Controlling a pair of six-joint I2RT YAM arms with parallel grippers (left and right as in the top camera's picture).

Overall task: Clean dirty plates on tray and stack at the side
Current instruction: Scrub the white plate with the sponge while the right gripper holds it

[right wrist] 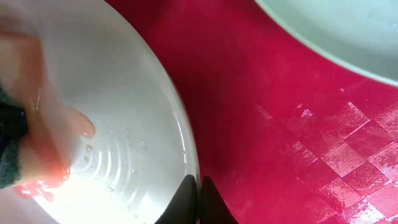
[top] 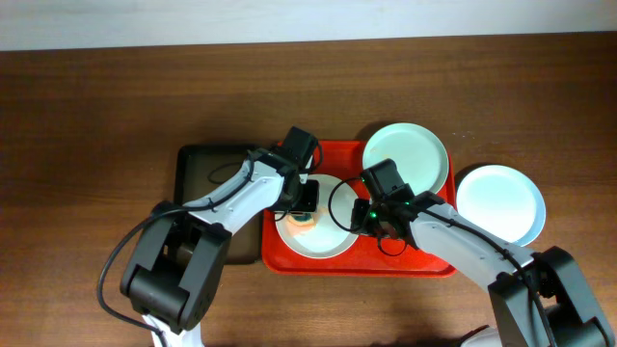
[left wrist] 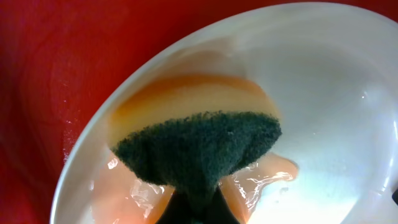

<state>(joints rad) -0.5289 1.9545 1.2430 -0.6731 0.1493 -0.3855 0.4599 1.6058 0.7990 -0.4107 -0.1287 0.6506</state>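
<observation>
The white plate (top: 323,241) lies on the red tray (top: 424,262). My left gripper (top: 305,200) is shut on a sponge (left wrist: 199,134) with an orange body and a dark green scouring face, pressed into the plate (left wrist: 336,93), which is wet with orange-tinted liquid. My right gripper (right wrist: 199,196) is shut on the plate's right rim (right wrist: 180,124), one finger inside and one outside. The pale green plate (top: 405,157) sits at the tray's back right corner. The pale blue plate (top: 501,204) lies on the table right of the tray.
A black tray (top: 207,173) lies left of the red tray, partly under my left arm. Brown wooden table (top: 87,116) surrounds everything. The red tray floor (right wrist: 298,106) shows between the white and green plates.
</observation>
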